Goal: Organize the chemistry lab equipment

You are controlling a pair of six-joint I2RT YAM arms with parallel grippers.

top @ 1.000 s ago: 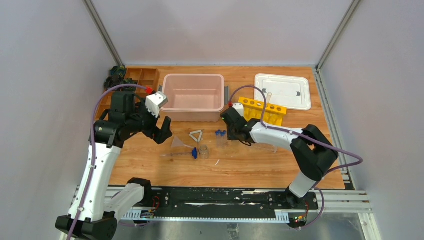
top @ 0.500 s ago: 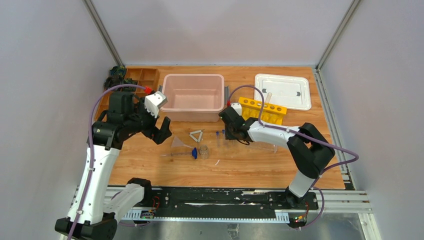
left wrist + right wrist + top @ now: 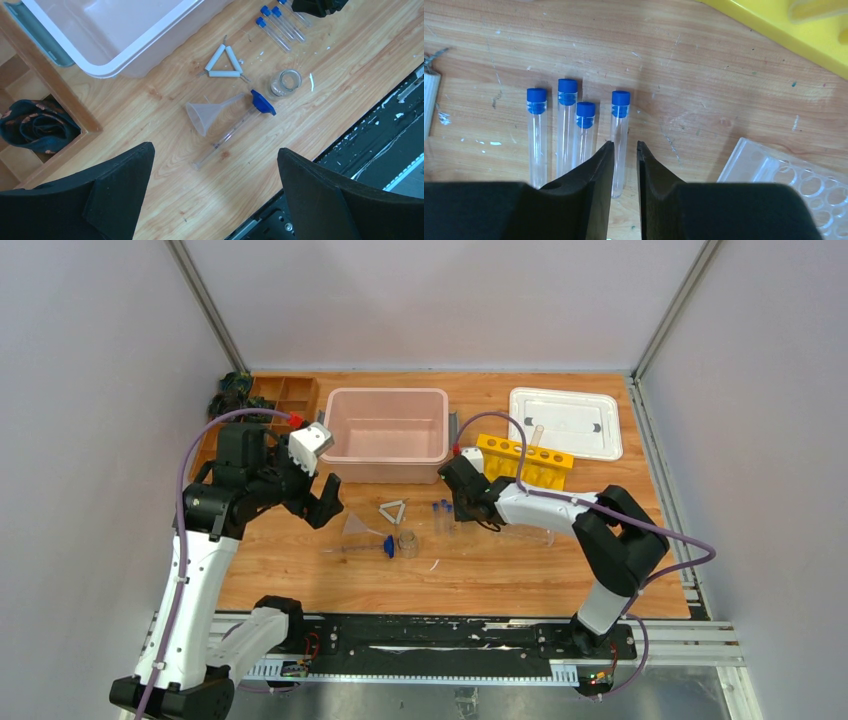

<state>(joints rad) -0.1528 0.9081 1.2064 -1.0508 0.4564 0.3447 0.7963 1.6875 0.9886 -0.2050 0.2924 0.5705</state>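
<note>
Several blue-capped vials (image 3: 566, 130) lie side by side on the table, also in the top view (image 3: 440, 510). My right gripper (image 3: 625, 143) is low over them, its jaws a narrow gap apart on either side of the rightmost vial (image 3: 620, 125). A clear vial tray (image 3: 794, 185) lies just to its right, with the yellow rack (image 3: 525, 462) behind. My left gripper (image 3: 215, 148) is wide open and empty, above a clear funnel (image 3: 202, 115), a blue-capped glass tube (image 3: 225, 140), a tiny beaker (image 3: 286, 82) and a pale triangle (image 3: 223, 62).
A pink bin (image 3: 385, 430) stands at the back centre. A white tray (image 3: 565, 422) lies at the back right. A brown wooden compartment tray (image 3: 285, 395) holds dark parts at the back left. A clear tube (image 3: 537, 435) stands in the yellow rack.
My right gripper has come down a little towards the vials. The left arm has barely moved.
</note>
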